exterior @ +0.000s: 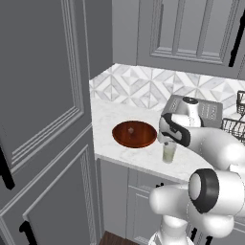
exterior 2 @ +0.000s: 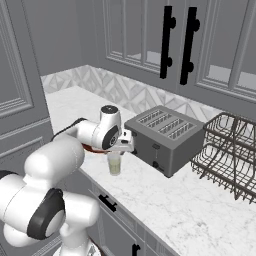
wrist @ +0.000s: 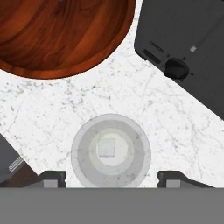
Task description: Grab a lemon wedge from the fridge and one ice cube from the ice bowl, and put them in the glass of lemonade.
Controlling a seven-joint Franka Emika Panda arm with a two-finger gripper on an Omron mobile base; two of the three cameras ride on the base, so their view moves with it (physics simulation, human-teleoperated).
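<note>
End effector (wrist: pixel 109 177) poised directly above glass of lemonade (wrist: pixel 111 151), finger tips spread wide to either side of the rim at the bottom of the hand view, nothing gripped between them. Step in hand, by judgement: delivery of ice cube (wrist: pixel 107 147) into the glass, apparently just completed, with a pale square visible at the glass centre, lower middle of the hand view. For good execution: fingers kept apart, straight vertical retreat, no sideways drift toward the rim, since a light tumbler tips easily. Lemon wedge not distinguishable in the liquid; fridge leg of the task possibly outstanding.

Glass: small, clear, straight-walled, pale yellowish-green contents, upright on the white marbled surface (wrist: pixel 52 109); right of and below centre in the left base view (exterior: pixel 169 152), left of centre in the right base view (exterior 2: pixel 115 163), beneath the end effector (exterior 2: pixel 120 148).

Ice bowl (exterior: pixel 134 133): wide, shallow, reddish-brown wood grain, upper left of the hand view, near the glass but apart; one small pale lump inside, probably another cube.

Toaster (exterior 2: pixel 164 136): dark grey, upper right of the hand view, near the glass.
</note>
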